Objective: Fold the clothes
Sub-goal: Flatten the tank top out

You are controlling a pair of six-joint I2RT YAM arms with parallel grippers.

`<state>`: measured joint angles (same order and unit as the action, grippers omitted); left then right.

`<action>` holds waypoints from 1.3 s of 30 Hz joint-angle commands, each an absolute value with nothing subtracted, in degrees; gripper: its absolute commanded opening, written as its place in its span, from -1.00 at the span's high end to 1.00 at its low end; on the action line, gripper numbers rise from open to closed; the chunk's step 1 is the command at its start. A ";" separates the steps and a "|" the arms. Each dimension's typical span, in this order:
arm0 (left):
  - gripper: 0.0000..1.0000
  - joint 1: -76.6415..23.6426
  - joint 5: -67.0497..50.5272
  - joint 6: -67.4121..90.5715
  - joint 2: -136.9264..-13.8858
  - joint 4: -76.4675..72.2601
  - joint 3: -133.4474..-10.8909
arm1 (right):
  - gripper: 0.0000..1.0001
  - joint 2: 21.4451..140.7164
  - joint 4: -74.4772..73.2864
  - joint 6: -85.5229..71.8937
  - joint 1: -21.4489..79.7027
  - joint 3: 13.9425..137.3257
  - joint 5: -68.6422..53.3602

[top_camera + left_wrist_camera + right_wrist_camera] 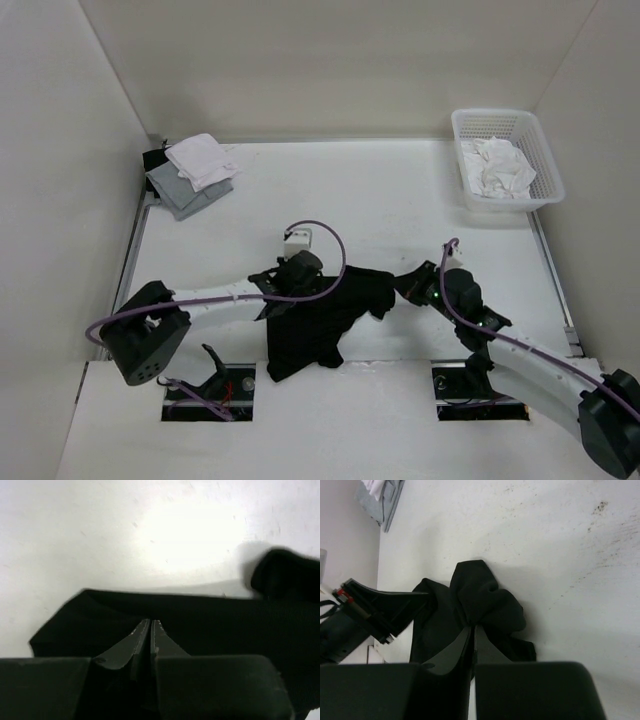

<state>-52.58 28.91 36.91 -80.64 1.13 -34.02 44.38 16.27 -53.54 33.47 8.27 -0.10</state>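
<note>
**Operator:** Report the state of each pincer.

**Unit:** My left pincer [151, 622] is closed, finger against finger. The tips sit on black fabric, and faint creases run in toward them, so I read this as a grip on the T-shirt [320, 320]. My right pincer [472, 627] is also closed. A bunched lobe of the same fabric rises directly from its tips, so it holds the T-shirt too.

**Operator:** Give the location of the T-shirt.

**Unit:** It lies on the white table [390, 200], at the near edge, between my two arms. From the top view, my left pincer [298, 272] holds its upper left part and my right pincer [402, 285] holds its right end. The upper edge runs between these two points. The rest hangs back toward my bases in a crumpled, uneven mass. It is not flat and not folded.

**Operator:** List the other items.

**Unit:** A white basket [500, 114] stands at the far right corner with a white cloth bundle [498, 168] inside. A grey and white garment stack [195, 175] lies at the far left corner. Both are well apart from the T-shirt.
</note>
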 commanded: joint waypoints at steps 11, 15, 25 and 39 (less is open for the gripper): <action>0.98 -20.61 11.34 37.71 -71.99 -6.07 -79.17 | 0.97 64.86 9.77 -40.35 26.23 71.70 -6.86; 0.94 -17.10 10.20 36.91 -68.30 -3.87 -83.24 | 0.95 59.43 5.10 -39.90 27.72 71.65 -6.06; 0.31 -15.17 14.85 49.92 -41.06 -2.99 -27.29 | 0.78 47.11 4.13 -52.11 32.74 28.77 -2.55; -0.12 -17.76 12.11 47.03 -57.78 -13.67 -18.09 | 0.35 41.14 0.27 -53.70 31.58 13.01 7.20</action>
